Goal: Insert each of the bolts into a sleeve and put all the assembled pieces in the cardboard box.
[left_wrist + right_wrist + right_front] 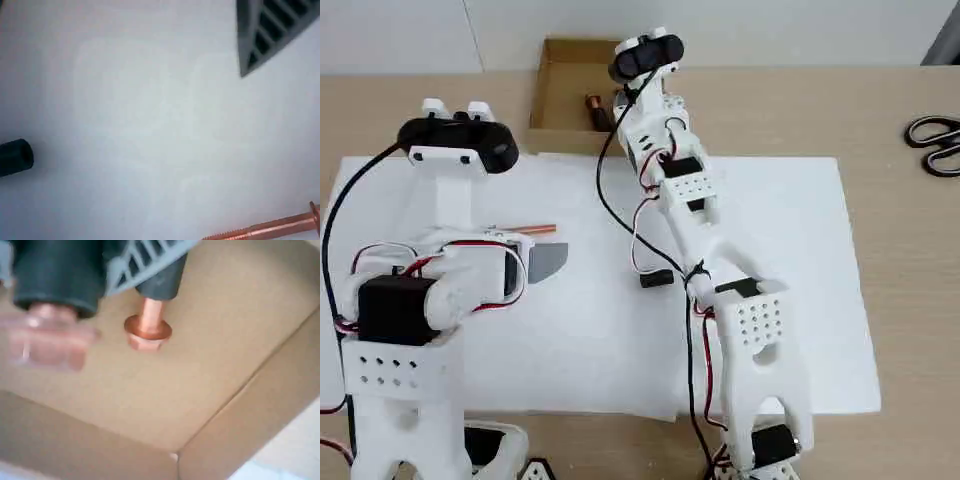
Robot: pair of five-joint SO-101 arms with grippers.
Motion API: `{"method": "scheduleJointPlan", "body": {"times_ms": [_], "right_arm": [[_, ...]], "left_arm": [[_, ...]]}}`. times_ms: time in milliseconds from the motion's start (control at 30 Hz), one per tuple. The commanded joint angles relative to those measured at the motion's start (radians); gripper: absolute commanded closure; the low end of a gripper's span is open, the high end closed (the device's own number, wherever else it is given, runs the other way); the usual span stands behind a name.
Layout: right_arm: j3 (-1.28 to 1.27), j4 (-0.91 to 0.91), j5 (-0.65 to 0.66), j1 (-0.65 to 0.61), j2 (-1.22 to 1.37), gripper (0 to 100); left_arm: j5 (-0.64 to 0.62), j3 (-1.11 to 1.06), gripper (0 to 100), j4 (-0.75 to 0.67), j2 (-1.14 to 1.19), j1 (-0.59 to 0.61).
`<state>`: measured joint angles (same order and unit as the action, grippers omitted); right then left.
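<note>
My right gripper (620,108) hangs inside the cardboard box (546,92), shut on a black sleeve with a copper bolt in it (52,285). A grey finger (145,257) presses against that sleeve. A second assembled piece (150,315) lies on the box floor just beyond it, also seen in the high view as the assembled piece (595,110). A loose copper bolt (525,230) lies on the white sheet just beyond my left gripper (538,258), which is open and holds nothing. A loose black sleeve (657,278) lies mid-sheet. The left wrist view shows that bolt (265,229), that sleeve (15,157) and one grey finger (265,35).
A white sheet (770,220) covers most of the wooden table. Scissors (935,145) lie at the far right edge. The box walls (250,405) rise close around my right gripper. The right arm's black cable trails over the middle of the sheet.
</note>
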<state>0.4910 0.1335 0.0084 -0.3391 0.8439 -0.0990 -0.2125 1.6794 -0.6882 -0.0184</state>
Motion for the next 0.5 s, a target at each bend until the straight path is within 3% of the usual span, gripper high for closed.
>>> {"method": "scheduleJointPlan", "body": {"times_ms": [0, 467], "right_arm": [[0.049, -0.015, 0.014, 0.01, -0.002, 86.8], [0.11, 0.051, 0.014, 0.025, -0.005, 85.1]], "left_arm": [[0.003, 0.007, 69, 0.003, -0.008, 0.003], [0.003, 0.007, 69, 0.003, -0.012, 0.002]]}}
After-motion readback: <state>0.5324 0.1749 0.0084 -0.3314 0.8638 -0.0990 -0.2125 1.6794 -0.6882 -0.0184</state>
